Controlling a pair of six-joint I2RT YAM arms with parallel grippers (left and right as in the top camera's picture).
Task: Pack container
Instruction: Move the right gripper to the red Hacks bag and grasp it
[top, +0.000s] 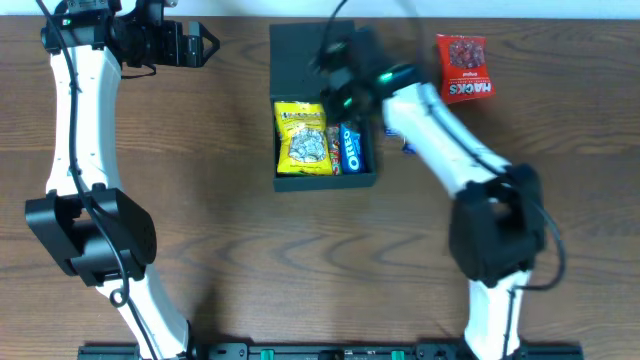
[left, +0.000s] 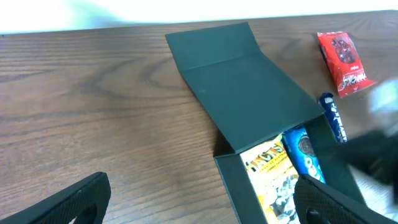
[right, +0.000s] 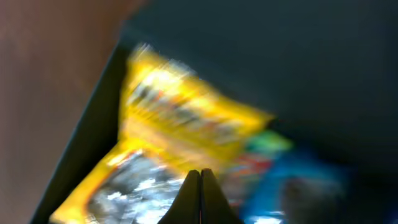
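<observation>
Container lies open, lid flap flat, directly beneath the right gripper, whose jaws are pressed together on nothing, tips pointing down at the yellow packet inside. An Oreo packet sits just beside that. The left gripper hovers spread and empty, with the container well off to its right. A red packet lies apart, right of the right gripper.

The container is a dark teal-green rectangular box, lying square in the upper middle of the overhead frame. Its hinged lid is open, folded back flat toward the top edge.
</observation>
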